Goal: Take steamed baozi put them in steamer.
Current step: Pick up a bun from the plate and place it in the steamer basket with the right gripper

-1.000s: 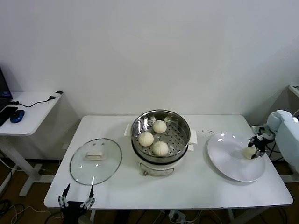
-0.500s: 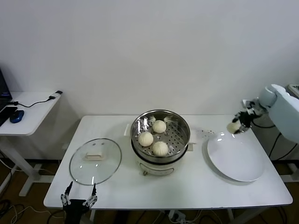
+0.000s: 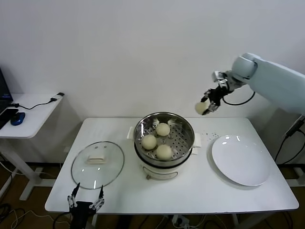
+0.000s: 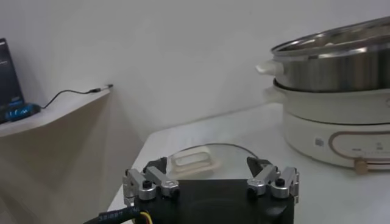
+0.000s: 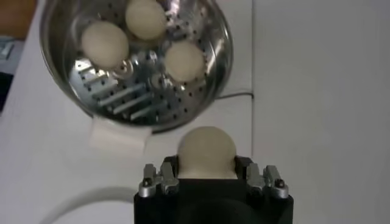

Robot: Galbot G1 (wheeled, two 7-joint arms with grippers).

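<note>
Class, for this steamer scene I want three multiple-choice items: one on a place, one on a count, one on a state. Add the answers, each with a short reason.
1. Where does the glass lid lie?
A. on the steamer
B. on the table, on the robot's left of the steamer
C. on the plate

2. How many baozi lie in the steamer?
A. two
B. three
C. four

3. What is the state of the right gripper?
A. open and empty
B. resting on the plate
C. shut on a baozi, held in the air

Answers:
1 B, the lid lies flat on the table.
2 B, three buns sit on the perforated bottom.
3 C, the fourth baozi sits between its fingers, above the table.
</note>
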